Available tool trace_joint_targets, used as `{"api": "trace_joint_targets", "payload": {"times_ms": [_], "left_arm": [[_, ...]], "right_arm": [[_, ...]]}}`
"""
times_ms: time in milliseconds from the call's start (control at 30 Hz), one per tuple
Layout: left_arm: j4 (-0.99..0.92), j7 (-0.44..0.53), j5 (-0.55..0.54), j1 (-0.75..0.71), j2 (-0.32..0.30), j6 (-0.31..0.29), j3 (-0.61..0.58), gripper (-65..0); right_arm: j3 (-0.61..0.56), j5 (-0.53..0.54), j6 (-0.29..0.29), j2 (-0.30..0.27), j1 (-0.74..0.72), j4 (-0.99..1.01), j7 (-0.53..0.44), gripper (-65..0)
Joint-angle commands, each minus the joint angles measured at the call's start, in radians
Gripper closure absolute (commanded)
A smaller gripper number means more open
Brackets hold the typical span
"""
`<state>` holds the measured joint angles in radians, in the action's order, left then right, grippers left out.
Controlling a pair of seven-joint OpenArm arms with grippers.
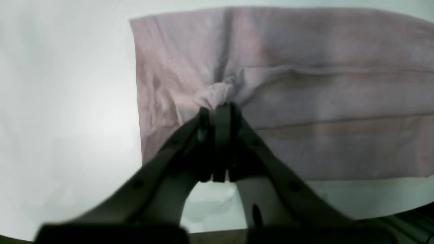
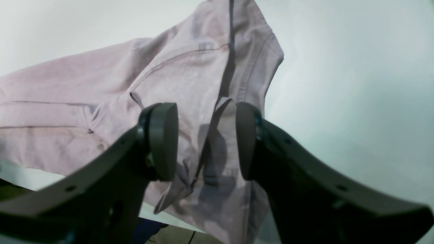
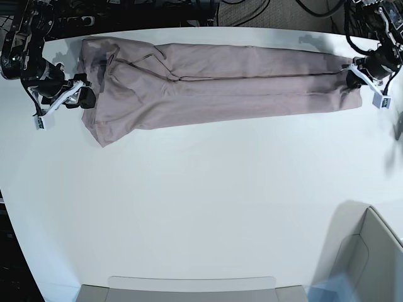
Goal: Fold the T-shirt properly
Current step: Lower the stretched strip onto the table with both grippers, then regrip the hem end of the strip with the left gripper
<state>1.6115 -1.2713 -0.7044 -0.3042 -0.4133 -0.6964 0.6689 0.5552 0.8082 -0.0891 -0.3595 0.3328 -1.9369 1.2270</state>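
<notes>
The mauve-pink T-shirt (image 3: 220, 88) lies as a long narrow band across the far side of the white table (image 3: 201, 189), folded lengthwise. My left gripper (image 1: 217, 110) is at the band's right end in the base view (image 3: 352, 70). Its jaws are close together on a puckered bunch of cloth (image 1: 220, 91). My right gripper (image 2: 206, 142) stands open at the band's left end (image 3: 87, 97), with one round pad on each side just above the wrinkled fabric (image 2: 84, 101) and nothing pinched between them.
A grey bin (image 3: 371, 251) stands at the near right corner. A pale flat tray edge (image 3: 189, 283) runs along the near side. Dark cables and frame parts (image 3: 189, 9) line the far edge behind the shirt.
</notes>
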Motion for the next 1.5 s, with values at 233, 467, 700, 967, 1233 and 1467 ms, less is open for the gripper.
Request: {"api": "trace_joint_targets", "payload": {"times_ms": [233,467,700,967,1233,1467], "left_arm": [[0.052,0.121,-0.019,-0.056,-0.060,0.119,-0.013,-19.6],[0.069,0.137,-0.021,-0.048,-0.134,0.209,-0.096,-19.6],[0.003,0.146,-0.021,-0.045,-0.144,0.202,-0.108,-19.4],[0.003,0.157,-0.013,-0.048,-0.149,0.208,-0.116,-19.6],[-0.104,0.198,-0.011,-0.053,-0.189,0.208,-0.119,-19.7],[-0.191,0.250,-0.011,-0.053,-0.212,0.209,-0.189,-19.7]], "right_arm": [[0.003,0.017,0.009,-0.019,-0.005,-0.014,0.001,-28.3],[-0.007,0.020,0.009,-0.017,-0.005,-0.014,0.003,-28.3],[-0.039,0.015,0.009,-0.019,-0.005,-0.012,0.003,-28.3],[-0.040,0.015,0.009,-0.017,-0.018,-0.012,0.004,-28.3],[-0.040,0.015,0.009,-0.017,-0.018,-0.012,0.004,-28.3],[-0.040,0.015,0.009,-0.017,-0.018,-0.012,0.004,-28.3]]}}
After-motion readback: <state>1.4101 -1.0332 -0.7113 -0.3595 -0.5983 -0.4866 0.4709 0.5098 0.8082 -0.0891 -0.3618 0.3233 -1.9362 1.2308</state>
